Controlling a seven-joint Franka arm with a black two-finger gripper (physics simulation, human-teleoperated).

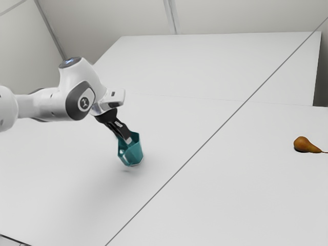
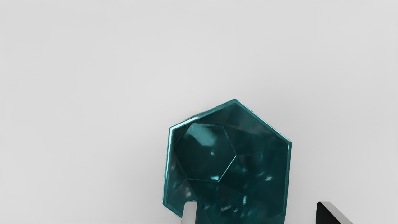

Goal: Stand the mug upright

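The table (image 1: 230, 200) spreads pale beneath everything, and my arm (image 1: 51, 105) comes in over it from the exterior view's left, slanting down toward the exterior view's right. At its end my gripper (image 2: 256, 211) stands spread, released, with nothing clasped between its two sides. The mug (image 1: 130, 152) is right at my fingertips, beyond them along my reach, its mouth turned up toward my hand. I cannot tell whether it rests flat or is tipped on an edge; I judge it near upright but leaning.

The pear (image 1: 303, 145) lies well apart, off to the exterior view's right, and I need not mind it.

What the move turns on is how the mug's long axis, from base to mouth, runs against my own pointing line. I look into the mouth, and the inner base (image 2: 205, 152) sits off-center within the rim (image 2: 289, 146), so the two lines are roughly alike but not the same. One finger (image 2: 189, 213) overlaps the mug at its mouth; the other stands outside, a strip of bare table showing between it and the wall.

That uneven straddle is the risk: a careless pull could catch the rim and tip the mug. If it does stand on its base, I should back out along its axis; if it leans, a gentle nudge or fresh grip comes first.
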